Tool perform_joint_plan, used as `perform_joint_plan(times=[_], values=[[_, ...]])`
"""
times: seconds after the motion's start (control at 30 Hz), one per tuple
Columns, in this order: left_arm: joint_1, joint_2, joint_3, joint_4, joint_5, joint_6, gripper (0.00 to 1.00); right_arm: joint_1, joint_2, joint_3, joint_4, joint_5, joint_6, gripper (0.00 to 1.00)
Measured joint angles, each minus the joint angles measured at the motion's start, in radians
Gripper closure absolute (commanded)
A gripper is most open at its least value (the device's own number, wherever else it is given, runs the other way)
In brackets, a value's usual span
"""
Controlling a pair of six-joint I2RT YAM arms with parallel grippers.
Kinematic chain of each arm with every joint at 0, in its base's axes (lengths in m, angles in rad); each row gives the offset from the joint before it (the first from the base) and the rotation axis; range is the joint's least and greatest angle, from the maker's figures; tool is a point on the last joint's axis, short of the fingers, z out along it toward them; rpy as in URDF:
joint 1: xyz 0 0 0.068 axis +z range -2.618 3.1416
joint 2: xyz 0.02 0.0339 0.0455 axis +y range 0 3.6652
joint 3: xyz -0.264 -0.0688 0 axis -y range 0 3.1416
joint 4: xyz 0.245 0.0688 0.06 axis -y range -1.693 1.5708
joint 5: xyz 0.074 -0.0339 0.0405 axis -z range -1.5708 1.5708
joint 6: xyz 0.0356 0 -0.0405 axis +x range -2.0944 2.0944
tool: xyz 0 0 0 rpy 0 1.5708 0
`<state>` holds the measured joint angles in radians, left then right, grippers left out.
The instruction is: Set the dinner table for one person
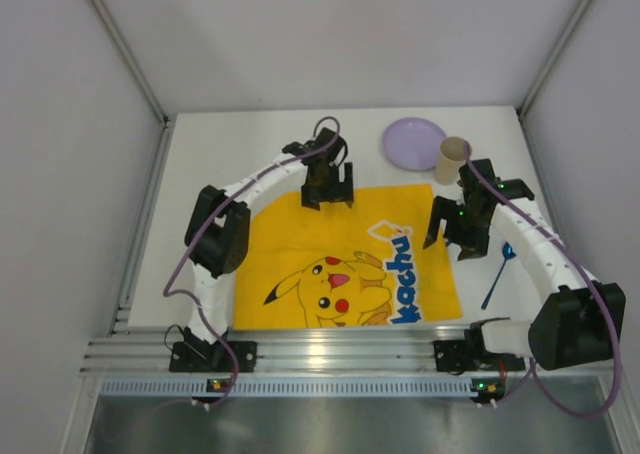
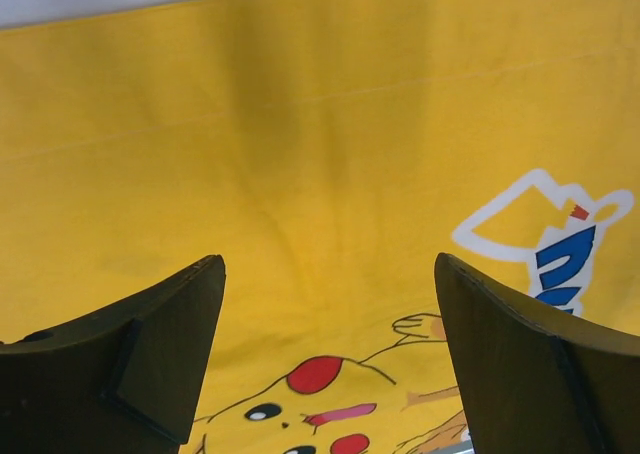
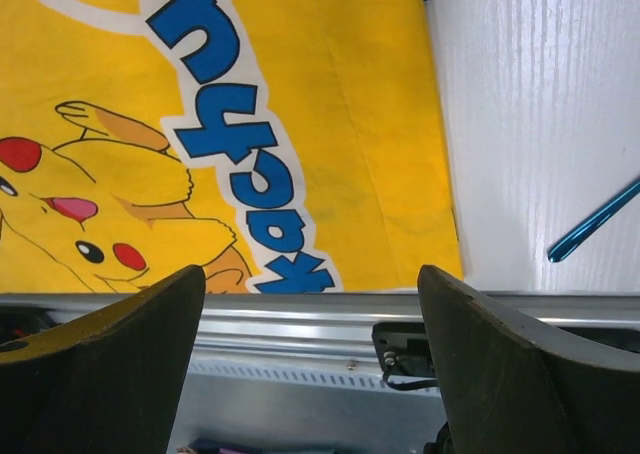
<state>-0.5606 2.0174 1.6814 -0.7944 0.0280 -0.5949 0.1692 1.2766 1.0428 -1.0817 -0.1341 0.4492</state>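
Left gripper: fingers spread wide, nothing between them. It hangs over the far edge of the yellow Pikachu mat; the left wrist view shows only yellow cloth beneath it.

Right gripper: fingers spread wide, nothing between them. It hangs over the mat's right edge, near the printed blue lettering.

Dinner table: white top beneath both grippers, bare to the left of the left gripper. It carries every item listed.

Plate: lilac, round, flat on the table beyond the right gripper and to its left, off the mat. Its face shows plain lilac.

Cup: tan, just beyond the right gripper, beside the plate's right rim; whether they touch cannot be told. Its inside is too small to read.

Spoon: blue, on the table just right of the right gripper, off the mat.

Aluminium rail: along the near edge, behind both grippers.
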Motion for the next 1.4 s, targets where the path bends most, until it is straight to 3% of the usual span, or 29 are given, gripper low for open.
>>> perform_joint_plan(times=[0.23, 0.83, 1.13, 1.4], values=[[-0.067, 0.175, 0.063, 0.017, -0.024, -0.012, 0.09, 0.0, 0.0, 0.0, -0.013, 0.023, 0.008, 0.13], [-0.043, 0.315, 0.289, -0.032, -0.124, 0.039, 0.08, 0.0, 0.0, -0.001, -0.034, 0.054, 0.024, 0.13], [0.012, 0.33, 0.314, -0.016, -0.126, 0.044, 0.07, -0.007, 0.008, 0.016, -0.05, 0.103, 0.022, 0.12], [0.028, 0.331, 0.336, -0.022, -0.095, 0.076, 0.02, -0.064, 0.127, 0.062, -0.003, 0.086, 0.025, 0.14]])
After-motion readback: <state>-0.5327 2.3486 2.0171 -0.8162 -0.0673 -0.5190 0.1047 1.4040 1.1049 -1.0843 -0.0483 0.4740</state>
